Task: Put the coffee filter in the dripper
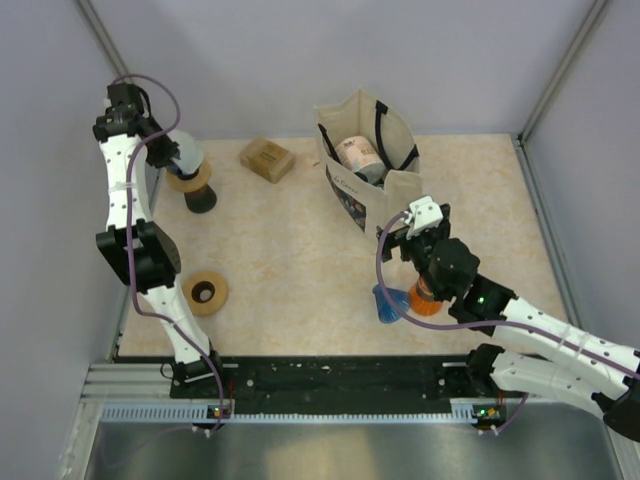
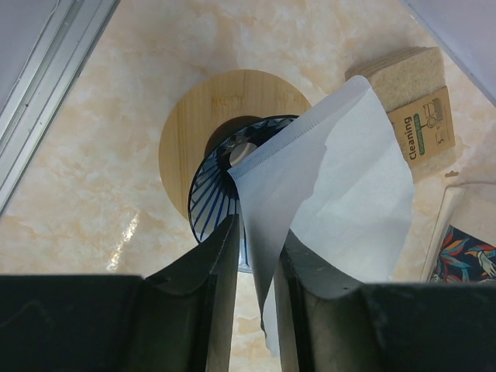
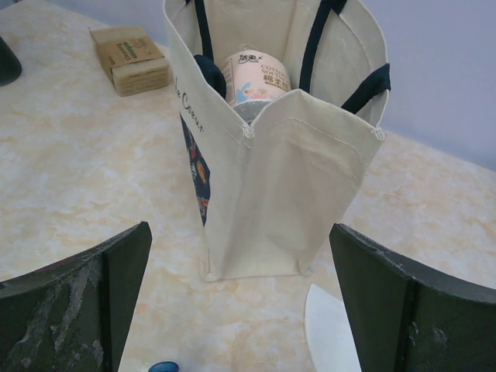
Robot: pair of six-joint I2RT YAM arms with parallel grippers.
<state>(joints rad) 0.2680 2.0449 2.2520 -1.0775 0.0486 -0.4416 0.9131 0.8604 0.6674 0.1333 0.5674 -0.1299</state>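
Note:
My left gripper (image 2: 260,256) is shut on a white paper coffee filter (image 2: 349,186), whose lower edge passes between the fingers. The filter hangs over the dripper (image 2: 213,186), a blue-ribbed cone set in a round wooden collar (image 2: 186,116). The filter's tip reaches the dripper's rim and its body fans out to the right. In the top view the left gripper (image 1: 180,155) is at the far left, above the dripper's black stand (image 1: 200,195). My right gripper (image 1: 408,243) is open and empty, facing the tote bag (image 3: 294,170).
The cream tote bag (image 1: 370,160) holds a wrapped paper roll (image 3: 256,77). A brown sponge pack (image 1: 267,158) lies at the back. A second wooden ring (image 1: 205,292) lies front left. A blue item (image 1: 388,303) and an orange item (image 1: 428,298) sit under the right arm, beside a white paper piece (image 3: 333,333).

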